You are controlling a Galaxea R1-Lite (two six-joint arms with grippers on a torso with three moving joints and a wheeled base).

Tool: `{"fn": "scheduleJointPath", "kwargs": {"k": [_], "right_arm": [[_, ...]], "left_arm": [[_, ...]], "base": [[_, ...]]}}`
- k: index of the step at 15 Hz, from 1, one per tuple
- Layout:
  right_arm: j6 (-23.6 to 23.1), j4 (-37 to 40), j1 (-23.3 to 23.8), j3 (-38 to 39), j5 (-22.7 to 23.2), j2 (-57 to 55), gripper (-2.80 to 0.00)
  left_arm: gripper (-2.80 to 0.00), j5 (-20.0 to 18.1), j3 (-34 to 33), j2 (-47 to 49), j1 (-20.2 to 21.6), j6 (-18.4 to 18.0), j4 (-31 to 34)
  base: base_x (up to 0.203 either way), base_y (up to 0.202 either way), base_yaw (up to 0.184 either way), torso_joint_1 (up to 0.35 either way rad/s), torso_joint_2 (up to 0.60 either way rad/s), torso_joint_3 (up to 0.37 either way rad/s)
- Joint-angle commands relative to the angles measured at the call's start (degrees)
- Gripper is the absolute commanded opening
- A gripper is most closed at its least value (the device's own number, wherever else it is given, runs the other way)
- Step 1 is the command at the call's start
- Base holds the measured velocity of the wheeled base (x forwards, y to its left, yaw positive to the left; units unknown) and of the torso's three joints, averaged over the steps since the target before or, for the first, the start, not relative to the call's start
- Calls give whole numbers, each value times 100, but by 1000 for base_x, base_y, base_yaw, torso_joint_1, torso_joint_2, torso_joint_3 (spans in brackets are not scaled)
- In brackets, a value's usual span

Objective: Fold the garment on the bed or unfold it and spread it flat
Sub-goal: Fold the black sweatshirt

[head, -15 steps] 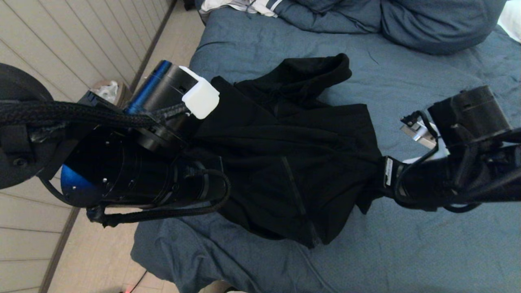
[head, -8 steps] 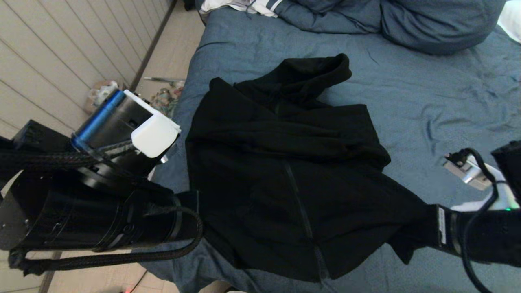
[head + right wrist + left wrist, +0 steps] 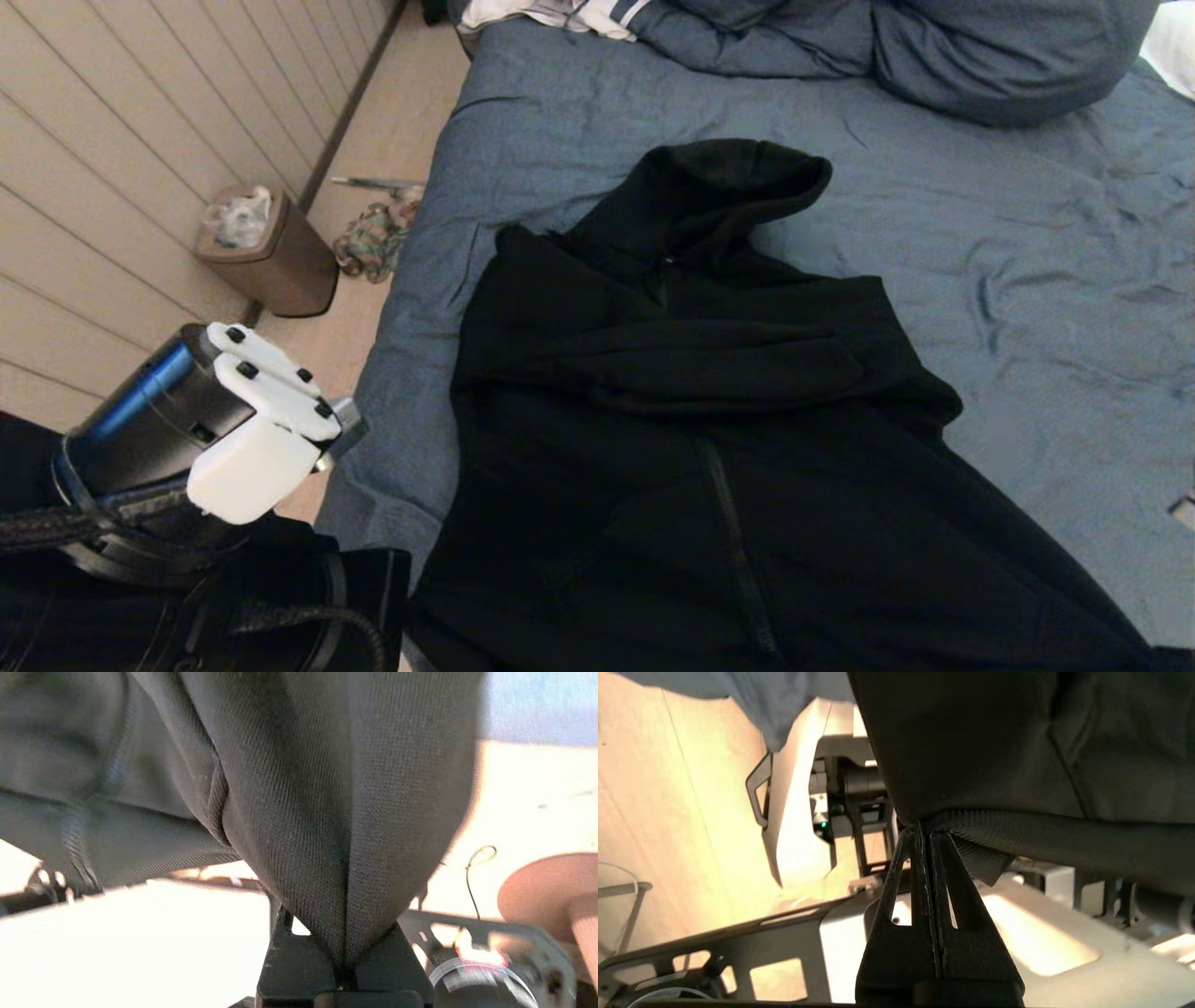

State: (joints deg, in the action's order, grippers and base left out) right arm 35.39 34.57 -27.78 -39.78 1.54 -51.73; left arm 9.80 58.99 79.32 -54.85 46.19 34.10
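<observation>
The garment (image 3: 709,420), a black zip hoodie, lies front up on the blue bed (image 3: 980,215). Its hood (image 3: 733,182) points away from me and its body runs off the bed's near edge. In the left wrist view my left gripper (image 3: 924,830) is shut on the ribbed hem (image 3: 1017,830), which hangs over the robot's base. In the right wrist view my right gripper (image 3: 345,963) is shut on a bunched fold of the garment (image 3: 303,812). The head view shows the left arm's wrist (image 3: 252,448) and gripper, at the lower left.
Blue pillows (image 3: 980,56) and a white striped cloth (image 3: 569,14) lie at the bed's far end. On the floor to the left stand a brown waste bin (image 3: 266,257) and a small heap of clutter (image 3: 369,238) by the panelled wall. The robot's base (image 3: 798,812) is below the hem.
Both arms drew back toward me with the hem. The garment stretched out lengthwise, its hood slid nearer, and the right arm left the head view.
</observation>
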Motion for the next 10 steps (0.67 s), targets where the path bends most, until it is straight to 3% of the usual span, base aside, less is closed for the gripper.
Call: {"fn": "scheduleJointPath", "kwargs": {"k": [1, 7, 10], "right_arm": [[14, 174, -24, 101, 4, 406, -280], [-135, 114, -17, 78, -38, 331, -280], [-176, -359, 18, -4, -63, -270, -280]], "left_arm": [[-280, 5, -142, -99, -78, 30, 19], [-280, 39, 66, 32, -69, 7, -250], [-280, 28, 638, 428, 367, -62, -335]], "base": [[0, 0, 0, 0, 0, 0], [0, 0, 0, 0, 0, 0], [0, 0, 0, 0, 0, 0]]}}
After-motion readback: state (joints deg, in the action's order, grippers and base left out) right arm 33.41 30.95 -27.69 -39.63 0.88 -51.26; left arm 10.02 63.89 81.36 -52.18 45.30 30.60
